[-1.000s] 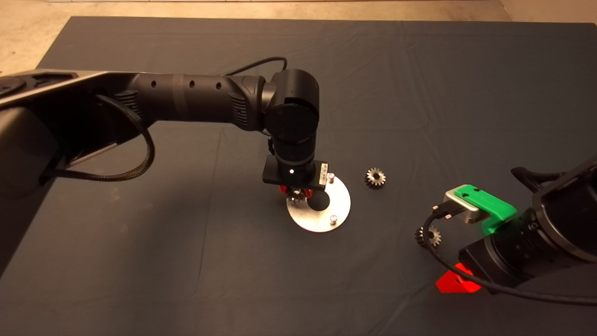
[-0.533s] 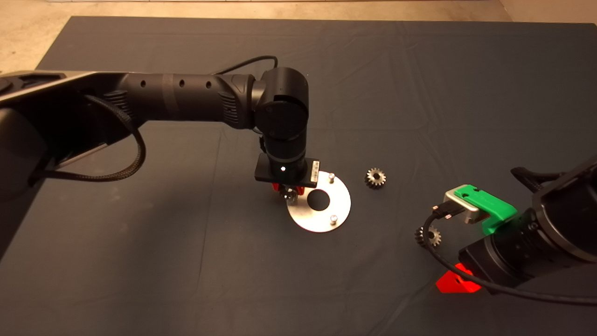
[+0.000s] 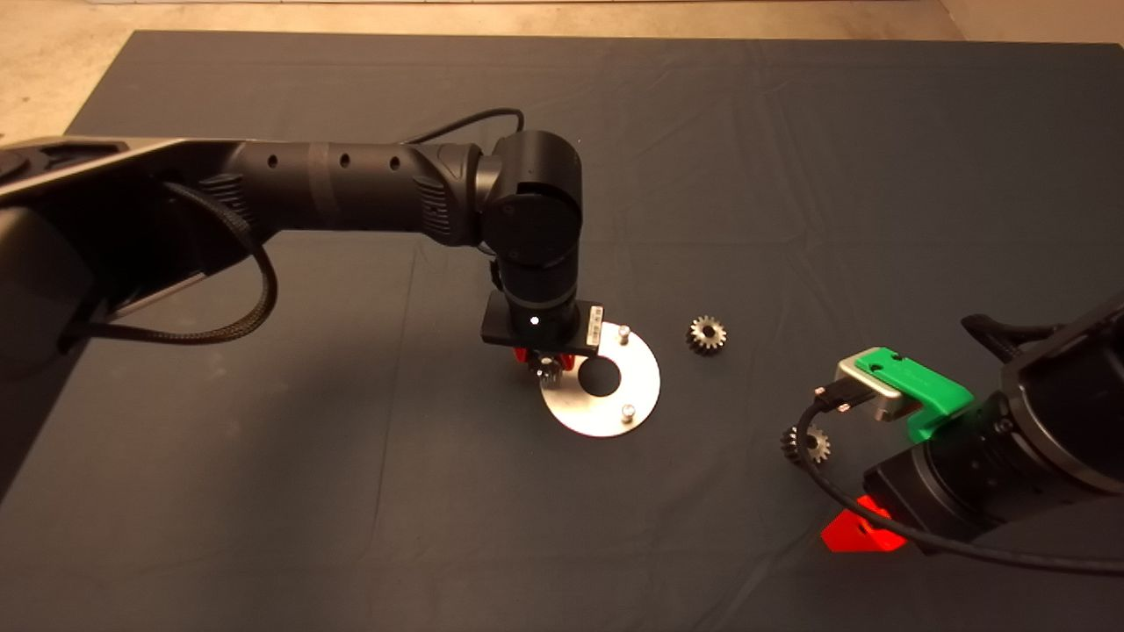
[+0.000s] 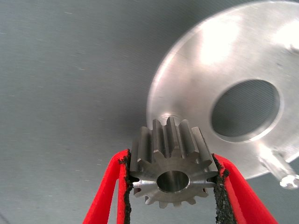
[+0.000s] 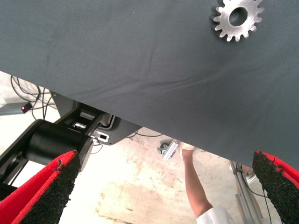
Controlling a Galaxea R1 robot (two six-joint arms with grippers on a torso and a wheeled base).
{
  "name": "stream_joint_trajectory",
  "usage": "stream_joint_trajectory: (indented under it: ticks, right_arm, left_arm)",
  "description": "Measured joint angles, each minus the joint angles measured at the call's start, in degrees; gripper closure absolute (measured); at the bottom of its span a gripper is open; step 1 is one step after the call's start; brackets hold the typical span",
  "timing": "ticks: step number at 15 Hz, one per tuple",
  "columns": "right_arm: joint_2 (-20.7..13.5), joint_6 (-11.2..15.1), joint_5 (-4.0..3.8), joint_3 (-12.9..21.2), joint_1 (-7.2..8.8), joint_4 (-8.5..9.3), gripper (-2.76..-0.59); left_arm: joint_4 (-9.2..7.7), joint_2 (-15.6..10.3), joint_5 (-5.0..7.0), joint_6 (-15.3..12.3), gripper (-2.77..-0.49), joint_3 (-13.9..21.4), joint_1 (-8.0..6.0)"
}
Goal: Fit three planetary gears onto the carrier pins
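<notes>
Gripping one of the planetary gears (image 4: 170,175) between the black pads of my left gripper (image 4: 172,186), I hold it by its toothed flanks with its bore facing my wrist camera, just above the near rim of the carrier disc (image 4: 205,70). Right behind the gear, at the disc's edge, a small raised glint shows that I take to be the pin I am aiming for, though the gear covers most of it and I cannot be sure. Beyond the disc's large central hole, a second of the carrier pins (image 4: 280,170) stands bare, and from the head view a third pin (image 3: 623,333) is bare too, on the far side from my fingers. So I judge this to be the first of three installs, with the gear not yet seated. The next move calls for lining the bore up squarely over the pin, keeping the gear level, then lowering it straight and letting go only once it has slid down. Further out, a second gear (image 3: 706,334) lies on the mat (image 3: 790,175) well past the disc, and a third gear (image 3: 810,444) lies just beside my right gripper (image 5: 163,186), which waits parked at the mat's edge with its fingers spread wide and holding nothing. From above, the gear shows partly between my red fingers, but the pin beneath it is hidden.
</notes>
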Motion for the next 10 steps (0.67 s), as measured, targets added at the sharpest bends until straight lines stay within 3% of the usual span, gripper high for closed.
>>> stream_joint_trajectory:
  ticks: [10]
  right_arm:
    - [0.0,0.0,-0.02,0.0,-0.02,0.0,-2.75]
  left_arm:
    - [0.0,0.6,0.11,0.0,-0.86,-0.4,0.11]
